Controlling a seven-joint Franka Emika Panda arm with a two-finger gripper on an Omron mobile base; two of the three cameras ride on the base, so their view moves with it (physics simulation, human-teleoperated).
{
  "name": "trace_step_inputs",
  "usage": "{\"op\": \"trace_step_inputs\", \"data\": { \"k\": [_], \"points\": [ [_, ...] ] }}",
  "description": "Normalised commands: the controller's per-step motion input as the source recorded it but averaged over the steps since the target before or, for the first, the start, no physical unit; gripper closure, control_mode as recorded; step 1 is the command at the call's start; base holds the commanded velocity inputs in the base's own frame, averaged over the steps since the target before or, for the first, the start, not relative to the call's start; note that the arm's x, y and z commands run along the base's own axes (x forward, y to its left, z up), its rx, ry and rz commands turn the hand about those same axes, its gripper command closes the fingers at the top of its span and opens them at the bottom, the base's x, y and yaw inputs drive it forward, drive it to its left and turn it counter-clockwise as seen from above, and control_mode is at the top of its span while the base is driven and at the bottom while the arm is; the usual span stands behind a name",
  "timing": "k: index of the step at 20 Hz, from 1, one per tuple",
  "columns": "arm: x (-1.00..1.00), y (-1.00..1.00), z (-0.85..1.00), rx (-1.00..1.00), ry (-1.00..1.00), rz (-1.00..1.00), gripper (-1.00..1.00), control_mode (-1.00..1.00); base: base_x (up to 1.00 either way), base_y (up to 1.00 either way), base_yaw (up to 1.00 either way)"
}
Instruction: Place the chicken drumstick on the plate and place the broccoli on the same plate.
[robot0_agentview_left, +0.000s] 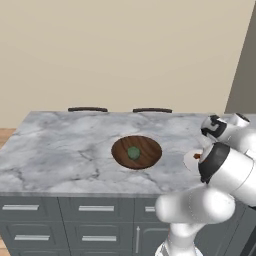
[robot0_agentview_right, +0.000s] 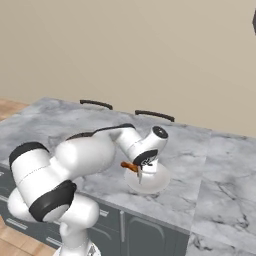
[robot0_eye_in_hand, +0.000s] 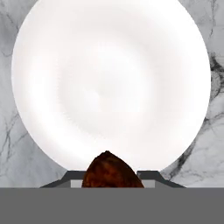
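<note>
The tool (robot0_agentview_right: 139, 173) grips the chicken drumstick (robot0_agentview_right: 129, 166) above the plate (robot0_agentview_right: 155, 182) near the counter's (robot0_agentview_right: 210, 165) front edge; broccoli (robot0_agentview_left: 133, 152) sits in the wooden bowl (robot0_agentview_left: 147, 145).

Arm: rises from the base, bends at the elbow and reaches forward and down, seen in both base views.
Wrist: tilted downward, hand pointing at the surface below.
Gripper (robot0_agentview_right: 139, 173): jaws closed around the chicken drumstick (robot0_agentview_right: 131, 166), which pokes out sideways from between them.
Fingertips (robot0_eye_in_hand: 148, 176): flank the meat's dark brown end.
</note>
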Motion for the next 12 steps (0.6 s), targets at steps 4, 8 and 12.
{"op": "trace_step_inputs", "data": {
  "k": [4,8,12],
  "points": [
    [0.01,-0.44,-0.34,-0.02,0.0,0.0,1.0,-1.0,0.0,0.0,0.0],
    [0.05,-0.34,-0.32,-0.03,0.0,0.0,1.0,-1.0,0.0,0.0,0.0],
    [0.25,-0.27,-0.23,-0.02,0.0,0.0,1.0,-1.0,0.0,0.0,0.0]
  ]
}}
